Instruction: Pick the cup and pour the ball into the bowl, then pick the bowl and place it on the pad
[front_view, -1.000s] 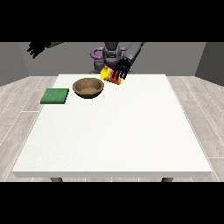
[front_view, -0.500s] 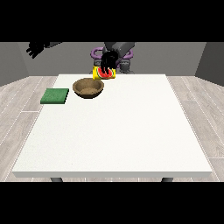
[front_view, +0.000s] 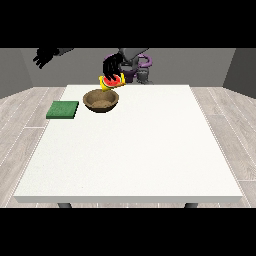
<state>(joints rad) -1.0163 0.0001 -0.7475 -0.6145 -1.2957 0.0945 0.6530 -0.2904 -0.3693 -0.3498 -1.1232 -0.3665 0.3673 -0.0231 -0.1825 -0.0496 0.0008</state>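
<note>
Now hand (front_view: 112, 67) holds tilted cup (front_view: 111, 82) above bowl (front_view: 102, 100) rim.

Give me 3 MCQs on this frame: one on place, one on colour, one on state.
1. Where does the green pad lie relative to the brown bowl?
A. at the view's left of it
B. at the view's right of it
C. under it

2. What colours is the cup?
A. blue and white
B. yellow and red
C. all green

3. What is the hand near the bowl doing?
A. resting flat on the table
B. hanging far from everything
C. holding the cup above the bowl's far rim

Answers:
1 A, the pad sits apart from the bowl, towards the table's left edge in the view.
2 B, yellow rim and red body show under the hand.
3 C, the cup sits under the hand, off the white table.
</note>
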